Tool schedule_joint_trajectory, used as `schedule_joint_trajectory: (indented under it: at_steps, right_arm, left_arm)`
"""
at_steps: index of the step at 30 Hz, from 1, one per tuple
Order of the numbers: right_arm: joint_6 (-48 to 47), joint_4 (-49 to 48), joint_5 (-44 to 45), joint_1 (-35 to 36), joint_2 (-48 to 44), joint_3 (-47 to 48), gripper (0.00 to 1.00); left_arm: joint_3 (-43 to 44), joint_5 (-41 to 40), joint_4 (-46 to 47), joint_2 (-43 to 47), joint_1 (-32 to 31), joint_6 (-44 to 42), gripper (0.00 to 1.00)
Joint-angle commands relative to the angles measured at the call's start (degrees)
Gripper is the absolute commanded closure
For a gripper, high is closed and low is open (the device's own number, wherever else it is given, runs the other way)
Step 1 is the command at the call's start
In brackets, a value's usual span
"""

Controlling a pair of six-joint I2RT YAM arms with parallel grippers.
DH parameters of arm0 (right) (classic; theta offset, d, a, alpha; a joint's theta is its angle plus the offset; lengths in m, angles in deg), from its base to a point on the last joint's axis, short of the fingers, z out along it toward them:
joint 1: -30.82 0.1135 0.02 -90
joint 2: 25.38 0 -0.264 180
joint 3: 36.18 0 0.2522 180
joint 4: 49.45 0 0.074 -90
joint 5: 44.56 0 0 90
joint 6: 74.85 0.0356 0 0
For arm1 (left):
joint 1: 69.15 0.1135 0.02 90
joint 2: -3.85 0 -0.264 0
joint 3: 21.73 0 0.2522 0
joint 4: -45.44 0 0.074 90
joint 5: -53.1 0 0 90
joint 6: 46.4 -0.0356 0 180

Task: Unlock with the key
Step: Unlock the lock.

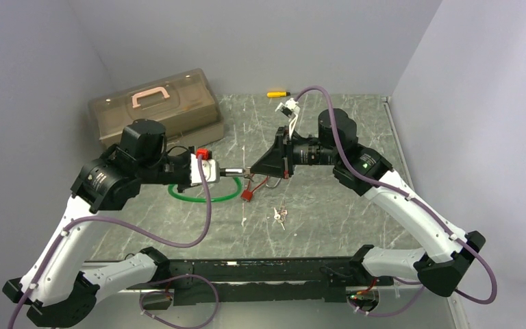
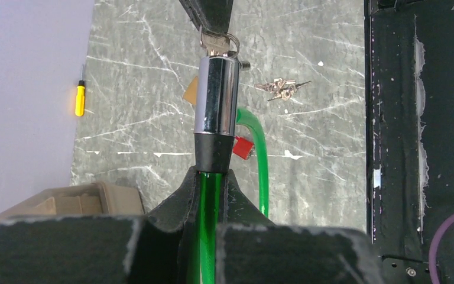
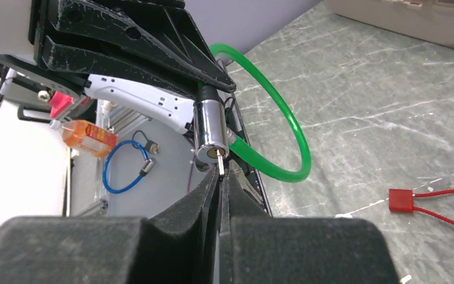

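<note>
**A:** ok, what's the setup, going left to right across the top view?

**B:** the left gripper [image 1: 229, 171] sits left of centre. Its jaws are clamped on the cable lock [image 2: 216, 94] at the black collar just under the chrome barrel, and the barrel is held up off the table [image 1: 315, 219]. It points right at the key [image 3: 220, 166], which the right gripper [image 1: 248, 171] holds loosely between its fingers, about mid-frame.

**A:** key in already?

**B:** the tip's at the keyway for sure. How deep is hard to say, since the barrel hides most of the blade. I'd push straight along the barrel axis till it bottoms out, then roll the wrist only. The left has to hold firm or the barrel just spins along. The green loop [image 3: 289, 124] can hang free.
</note>
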Motion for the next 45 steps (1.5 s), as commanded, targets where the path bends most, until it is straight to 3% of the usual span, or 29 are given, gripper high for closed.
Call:
schedule_joint_trajectory:
  at_steps: [1, 4, 7, 17, 30, 39, 45]
  right_arm:
    - [-2.3, 2.6, -0.5, 1.1, -0.9, 1.5, 0.82]
    - [-6.5, 5.0, 1.3, 1.1, -3.0, 1.8, 0.63]
    - [-8.5, 5.2, 2.1, 1.1, -4.6, 2.7, 0.55]
    - [-11.4, 7.5, 2.5, 1.1, -4.0, 7.9, 0.55]
    - [-10.7, 6.8, 0.0, 1.1, -1.9, 7.7, 0.71]
    - [-7.7, 3.7, -1.8, 1.3, -0.7, 6.5, 0.99]
    - [-0.3, 1.9, -1.6, 1.2, 1.8, 6.9, 1.00]
  left_arm:
    - [3.1, 3.8, 10.6, 0.4, -1.7, -1.6, 1.00]
    - [3.4, 4.5, 9.8, 0.6, -1.7, -1.3, 1.00]
    - [3.4, 5.1, 9.0, 0.6, -1.8, -1.3, 1.00]
    - [2.9, 6.1, 7.1, 0.9, -1.7, -1.1, 1.00]
    - [2.0, 6.2, 8.3, 1.2, -1.8, -0.4, 1.00]
    - [1.5, 3.8, 9.1, 1.0, -1.9, -1.5, 1.00]
    - [1.1, -4.0, 13.2, 0.9, -4.4, -5.3, 1.00]
